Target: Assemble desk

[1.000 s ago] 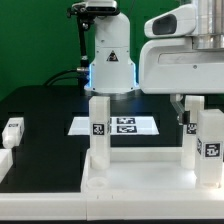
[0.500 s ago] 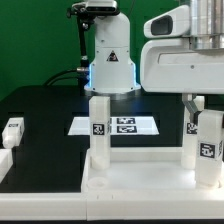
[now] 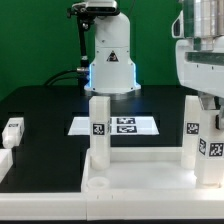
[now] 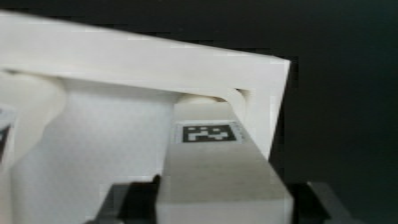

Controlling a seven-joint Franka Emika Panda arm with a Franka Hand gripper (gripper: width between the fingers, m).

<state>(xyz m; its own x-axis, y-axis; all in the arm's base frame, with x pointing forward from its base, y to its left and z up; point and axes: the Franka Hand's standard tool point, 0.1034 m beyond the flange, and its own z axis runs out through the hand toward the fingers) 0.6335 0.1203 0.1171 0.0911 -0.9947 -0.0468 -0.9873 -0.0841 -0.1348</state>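
The white desk top (image 3: 140, 182) lies upside down at the front. Two white legs stand on it: one at the exterior view's left (image 3: 98, 130) and one at the right rear (image 3: 190, 135). My gripper (image 3: 208, 108) comes down at the right and is shut on the top of a third tagged leg (image 3: 212, 150), which stands upright at the top's right front corner. In the wrist view the gripper (image 4: 226, 200) has that leg (image 4: 222, 165) filling the gap between the dark fingers (image 4: 139, 203), with the desk top (image 4: 125, 60) beyond.
A loose white leg (image 3: 12, 130) lies on the black table at the exterior view's left. The marker board (image 3: 120, 125) lies flat behind the desk. The robot base (image 3: 110, 55) stands at the back before a green wall.
The arm's wrist housing has turned in place. The held leg's tag has shifted slightly sideways while the leg stays upright in place. The other legs have not moved.
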